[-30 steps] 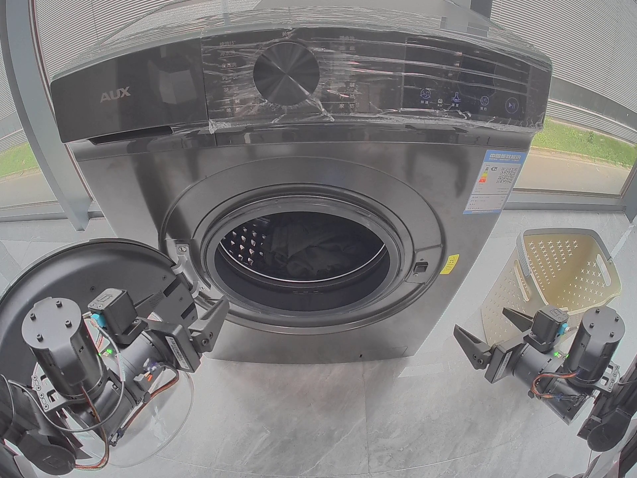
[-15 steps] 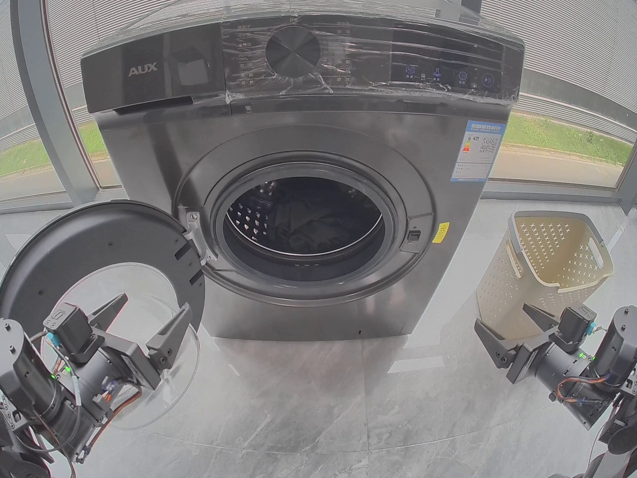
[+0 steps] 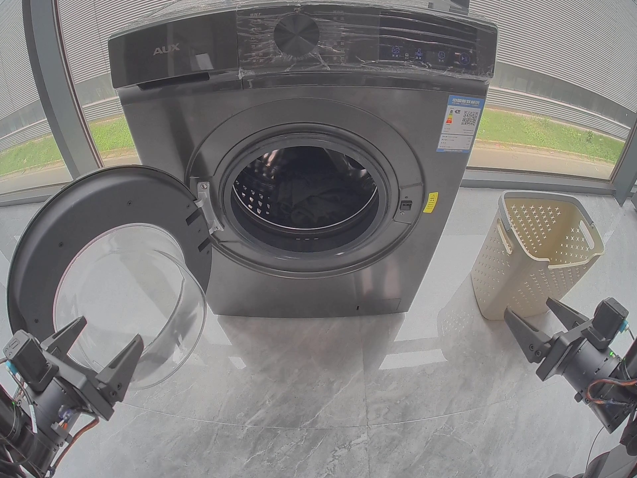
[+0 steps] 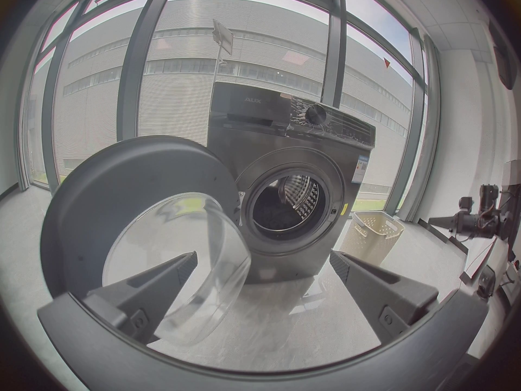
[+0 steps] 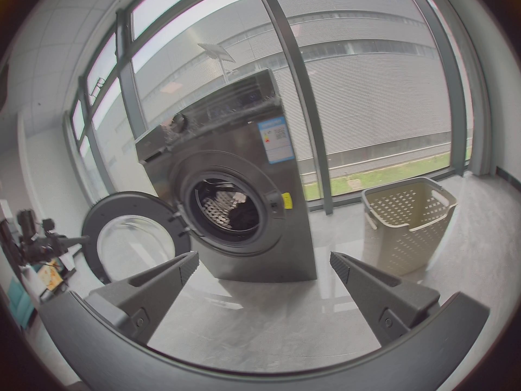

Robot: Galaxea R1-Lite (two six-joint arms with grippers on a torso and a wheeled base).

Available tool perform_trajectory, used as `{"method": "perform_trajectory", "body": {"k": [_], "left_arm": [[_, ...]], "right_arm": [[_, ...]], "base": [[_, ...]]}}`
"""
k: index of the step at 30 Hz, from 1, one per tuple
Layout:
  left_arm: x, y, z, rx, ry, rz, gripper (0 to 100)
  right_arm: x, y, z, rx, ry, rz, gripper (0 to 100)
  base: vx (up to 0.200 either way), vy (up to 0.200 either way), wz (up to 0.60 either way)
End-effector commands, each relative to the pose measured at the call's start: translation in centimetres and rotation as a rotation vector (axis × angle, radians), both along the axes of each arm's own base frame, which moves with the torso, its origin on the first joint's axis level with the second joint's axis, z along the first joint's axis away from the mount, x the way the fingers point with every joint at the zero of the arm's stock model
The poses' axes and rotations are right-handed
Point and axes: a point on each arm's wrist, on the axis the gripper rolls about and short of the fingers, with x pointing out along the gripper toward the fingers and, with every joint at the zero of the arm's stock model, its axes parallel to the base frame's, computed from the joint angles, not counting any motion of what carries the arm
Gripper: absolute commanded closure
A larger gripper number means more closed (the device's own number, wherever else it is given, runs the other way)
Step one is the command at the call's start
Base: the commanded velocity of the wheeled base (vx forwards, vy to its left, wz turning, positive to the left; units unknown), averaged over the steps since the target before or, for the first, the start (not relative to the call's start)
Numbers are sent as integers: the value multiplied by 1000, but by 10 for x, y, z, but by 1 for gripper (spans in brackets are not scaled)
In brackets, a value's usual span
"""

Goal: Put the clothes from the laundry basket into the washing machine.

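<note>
Clothes (image 3: 308,197), dark and bunched, lie inside the drum (image 3: 255,197) of the washing machine (image 3: 166,134), whose door (image 3: 99,227) hangs swung wide to our left on its hinge (image 3: 204,208). The laundry basket (image 3: 511,280) stands upright just right of the machine, mouth up. What we see of its inside is bare perforated wall, and its bottom is hidden behind the near side.

Our left gripper (image 3: 108,332) hangs low in front of the door's glass bowl, jaws spread wide, holding nothing. Our right gripper (image 3: 531,308) sits low just before the basket's near wall, jaws likewise apart and empty, tips aimed left of it, toward the machine.

We judge the loading near its end. If a garment remains, it lies ahead and to the right of the right gripper, the nearer one, and below the rim, so that arm would have to rise over the rim and go down into the mouth. If none remains, the door matters: it lies ahead of the left gripper and would swing rightward about the hinge toward the opening.

As for writing, a brand mark (image 3: 166,50) sits on the dark panel left of the dial (image 3: 296,34), a printed label (image 3: 459,123) is stuck at the front's upper right, and a small yellow sticker (image 3: 430,202) sits beside the latch (image 3: 405,205). We leave the print unread.
</note>
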Motion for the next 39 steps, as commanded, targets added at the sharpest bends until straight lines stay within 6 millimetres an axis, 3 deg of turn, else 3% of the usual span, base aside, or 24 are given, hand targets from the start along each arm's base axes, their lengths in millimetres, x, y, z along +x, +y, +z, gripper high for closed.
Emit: {"method": "perform_trajectory", "body": {"k": [1,9,20,29,32,36,39], "left_arm": [[-32,26,-4,-47,-42,37,0],[-56,47,-22,-71,-2,228,0],[-78,57,-44,-40,38,380,0],[-93,57,-52,-62,-24,428,0],[-99,55,-56,-55,-55,368,0],[-100,54,-58,-46,-53,321,0],[-100,53,-60,-35,-35,324,0]], "right_arm": [[-31,-11,16,130,-72,132,0],[-45,-51,17,97,-111,-127,0],[-61,-77,15,-78,-176,-357,0],[-114,-85,-20,-154,-129,-371,0],[-129,-85,-37,-161,-111,-389,0],[-139,-84,-55,-172,-52,-362,0],[-139,-83,-54,-184,-54,-351,0]], "base": [[0,0,0],[0,0,0],[0,0,0],[0,0,0],[0,0,0],[0,0,0],[0,0,0]]}}
